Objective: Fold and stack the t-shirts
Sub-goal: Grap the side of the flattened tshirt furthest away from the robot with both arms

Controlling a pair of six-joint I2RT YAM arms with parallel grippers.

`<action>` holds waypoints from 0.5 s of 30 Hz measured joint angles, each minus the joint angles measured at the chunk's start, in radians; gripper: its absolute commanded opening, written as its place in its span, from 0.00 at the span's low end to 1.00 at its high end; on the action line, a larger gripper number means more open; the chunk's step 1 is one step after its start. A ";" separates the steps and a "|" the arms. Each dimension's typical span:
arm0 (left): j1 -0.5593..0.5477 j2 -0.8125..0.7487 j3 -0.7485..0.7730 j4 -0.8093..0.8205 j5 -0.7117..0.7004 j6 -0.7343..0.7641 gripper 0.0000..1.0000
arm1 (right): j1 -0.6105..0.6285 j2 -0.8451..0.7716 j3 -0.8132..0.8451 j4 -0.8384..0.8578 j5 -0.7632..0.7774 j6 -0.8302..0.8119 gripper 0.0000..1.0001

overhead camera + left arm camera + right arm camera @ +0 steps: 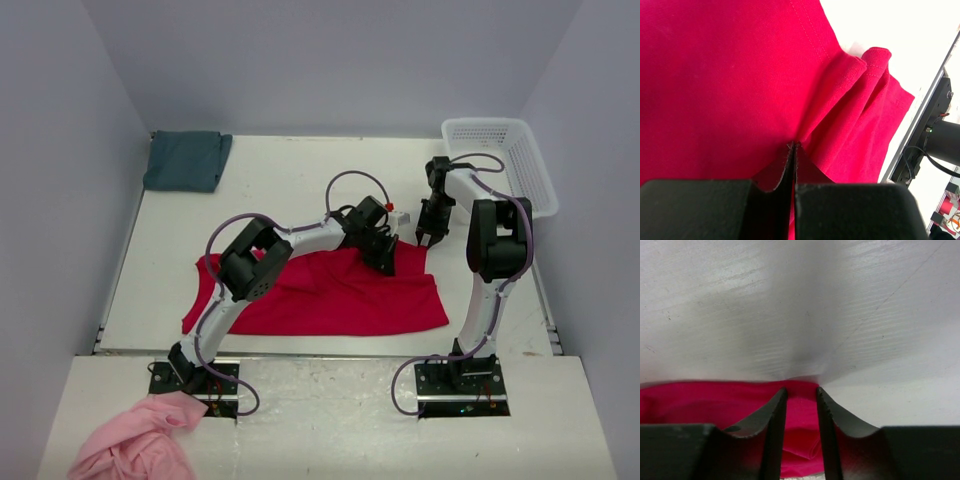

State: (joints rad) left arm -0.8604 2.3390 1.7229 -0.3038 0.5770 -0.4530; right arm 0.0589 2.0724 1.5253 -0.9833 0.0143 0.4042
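- A crumpled pale pink cloth (135, 445) lies closest, at 7 o'clock in the overhead view, touching the left arm's base.
- The bright crimson red cotton t-shirt (340, 295) lies spread and wrinkled on the flat white table (280, 190), toward its 6 o'clock edge, just beyond both arm bases.
- The left gripper (792, 146) is at the shirt's far edge, fingers pressed together and pinching a raised fold of the red cloth. In its wrist view, bunched ridges run off toward 1 o'clock.
- The right gripper (800, 390) points down at the shirt's 1 o'clock corner. Its jaws are parted by a narrow gap, the tips at the hem with red cloth showing between them. They do not grip it yet.
- The dull teal cotton t-shirt (187, 160) lies folded in the table's 10 o'clock corner, well apart from the red one.
- A white plastic lattice basket (535, 190) sits at 2 o'clock.
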 measured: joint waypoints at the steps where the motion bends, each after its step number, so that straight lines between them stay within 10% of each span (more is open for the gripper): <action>1: 0.001 0.000 0.000 0.000 0.001 0.000 0.00 | 0.000 0.000 0.000 0.000 -0.002 0.000 0.26; 15: 0.016 0.000 0.000 -0.008 0.006 0.000 0.00 | 0.000 -0.004 -0.016 0.004 -0.010 0.007 0.00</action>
State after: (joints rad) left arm -0.8448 2.3390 1.7229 -0.3115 0.5835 -0.4530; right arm 0.0589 2.0686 1.5089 -0.9791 0.0048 0.4114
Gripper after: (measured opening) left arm 0.002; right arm 0.012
